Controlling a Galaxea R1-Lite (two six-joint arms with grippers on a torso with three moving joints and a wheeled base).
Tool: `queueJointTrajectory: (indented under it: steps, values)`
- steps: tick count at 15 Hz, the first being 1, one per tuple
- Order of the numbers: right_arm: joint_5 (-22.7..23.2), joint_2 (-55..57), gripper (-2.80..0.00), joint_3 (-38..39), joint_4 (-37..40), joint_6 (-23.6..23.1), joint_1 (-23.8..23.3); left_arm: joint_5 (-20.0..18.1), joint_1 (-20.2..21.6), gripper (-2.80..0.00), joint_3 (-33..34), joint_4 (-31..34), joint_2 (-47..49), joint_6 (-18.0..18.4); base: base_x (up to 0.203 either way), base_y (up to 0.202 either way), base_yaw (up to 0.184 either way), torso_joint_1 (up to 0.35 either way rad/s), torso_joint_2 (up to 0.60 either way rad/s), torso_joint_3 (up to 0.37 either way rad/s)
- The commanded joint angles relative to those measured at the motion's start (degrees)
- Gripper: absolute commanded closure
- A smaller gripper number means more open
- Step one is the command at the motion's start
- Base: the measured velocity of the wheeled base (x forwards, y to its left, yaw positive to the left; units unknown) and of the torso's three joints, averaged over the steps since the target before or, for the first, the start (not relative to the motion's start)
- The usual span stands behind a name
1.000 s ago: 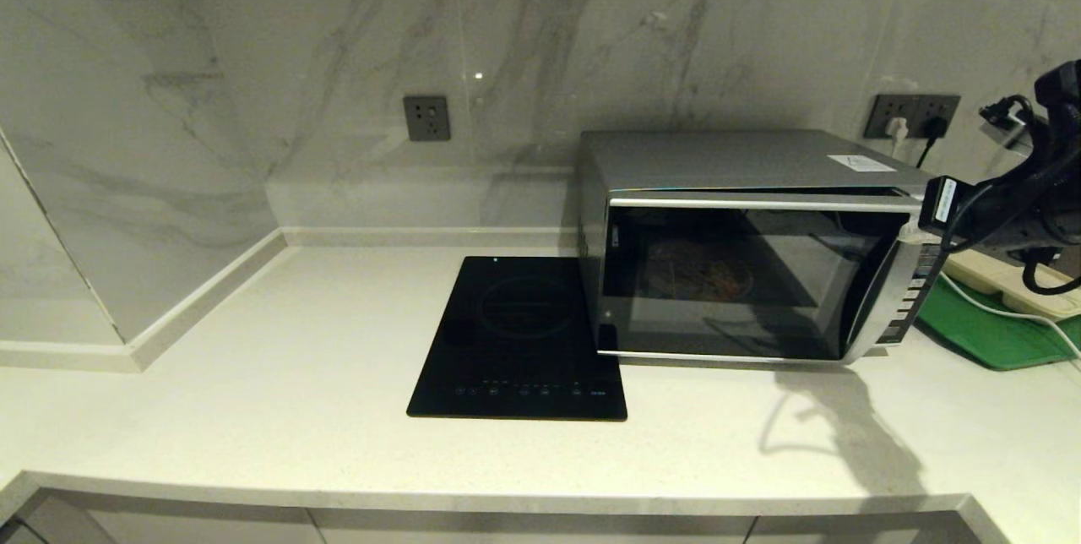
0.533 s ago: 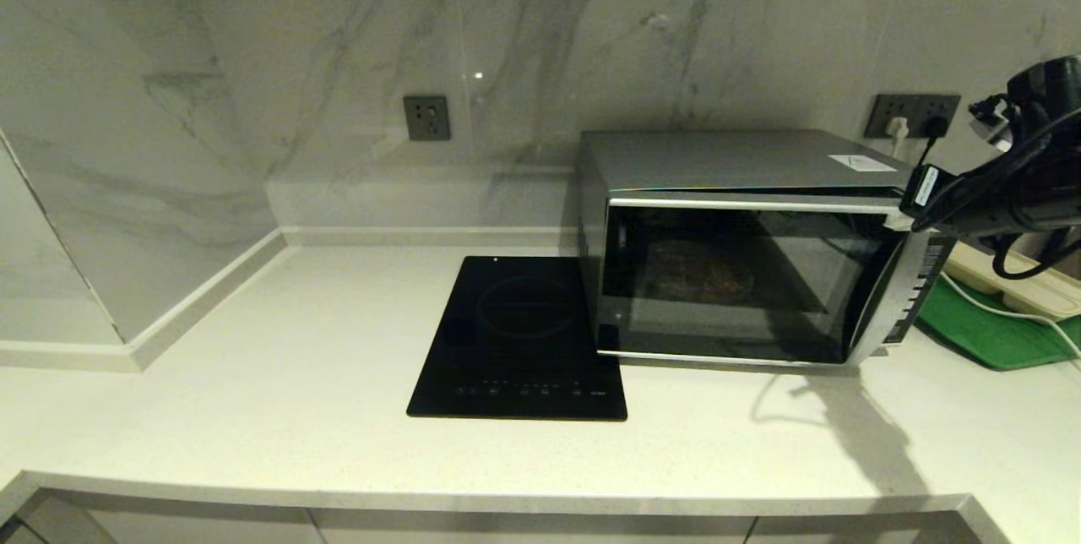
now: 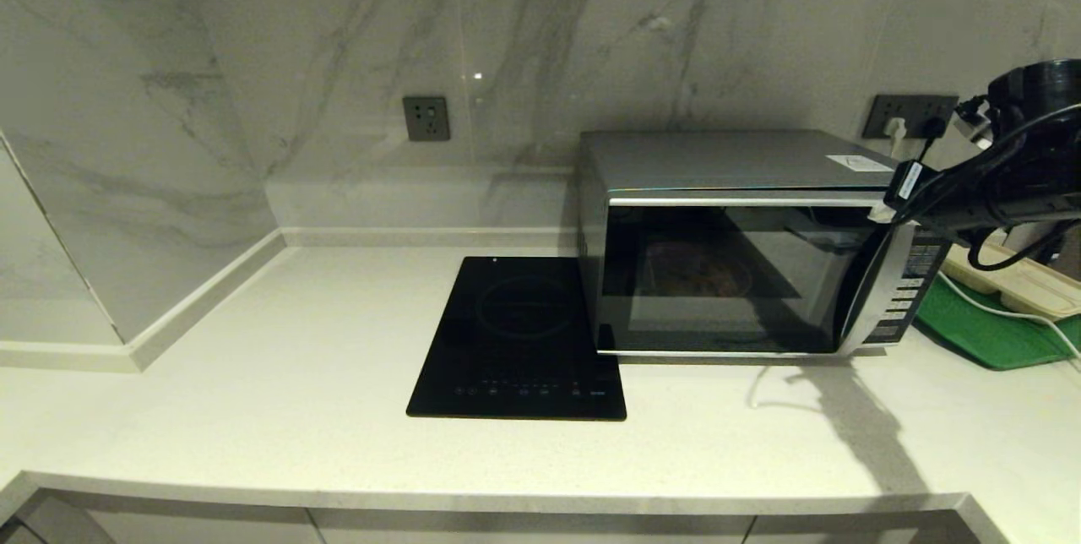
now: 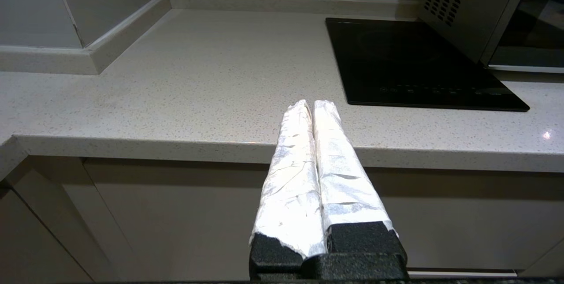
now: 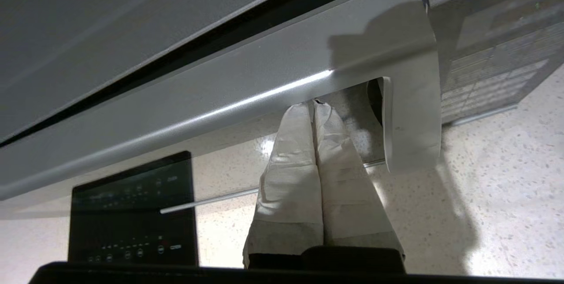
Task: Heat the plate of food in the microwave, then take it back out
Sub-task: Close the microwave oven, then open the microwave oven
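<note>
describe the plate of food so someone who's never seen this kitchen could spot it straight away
Find the silver-grey microwave on the pale counter, right of the flat black cooktop. Look through its dark glass door: the plate of food sits on the oven floor inside. It is the only round dish, with orange-yellow food on it, unlike the green tray and beige tray outside to the microwave's right.
</note>
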Motion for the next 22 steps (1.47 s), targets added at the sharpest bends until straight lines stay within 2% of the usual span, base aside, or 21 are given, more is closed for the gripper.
queueJointTrajectory:
  steps: [1,7,10,12,14,17,22]
  values:
    - [0.11,2.41,0.00,-2.13,-0.30,0.18,0.00,0.08,0.00,0.00,0.02,-0.02,0.00,-0.03,0.000,0.000,0.000,0.000,0.00,0.000]
    - [1.56,5.83,0.00,-6.09,-0.28,2.02,0.09,-0.01,0.00,0.00,0.01,-0.02,0.00,-0.03,0.000,0.000,0.000,0.000,0.00,0.000]
    - [4.38,2.47,0.00,-3.26,-0.04,2.06,0.09,-0.01,0.00,0.00,0.02,-0.02,0.00,-0.03,0.000,0.000,0.000,0.000,0.00,0.000]
    - [8.29,-2.57,0.00,0.29,0.18,1.78,0.09,-0.01,0.00,0.00,0.02,-0.02,0.00,-0.03,0.000,0.000,0.000,0.000,0.00,0.000]
    - [10.98,-7.74,0.00,3.64,4.14,-0.16,0.74,-0.01,0.00,0.00,0.02,-0.02,0.00,-0.03,0.000,0.000,0.000,0.000,0.00,0.000]
    - [11.93,-12.94,0.00,6.60,11.87,-5.20,4.98,-0.01,0.00,0.00,0.02,-0.02,0.00,-0.03,0.000,0.000,0.000,0.000,0.00,0.000]
    - [11.03,-18.03,0.00,13.72,13.29,-5.65,16.51,-0.01,0.00,0.00,0.02,-0.02,0.00,-0.03,0.000,0.000,0.000,0.000,0.00,0.000]
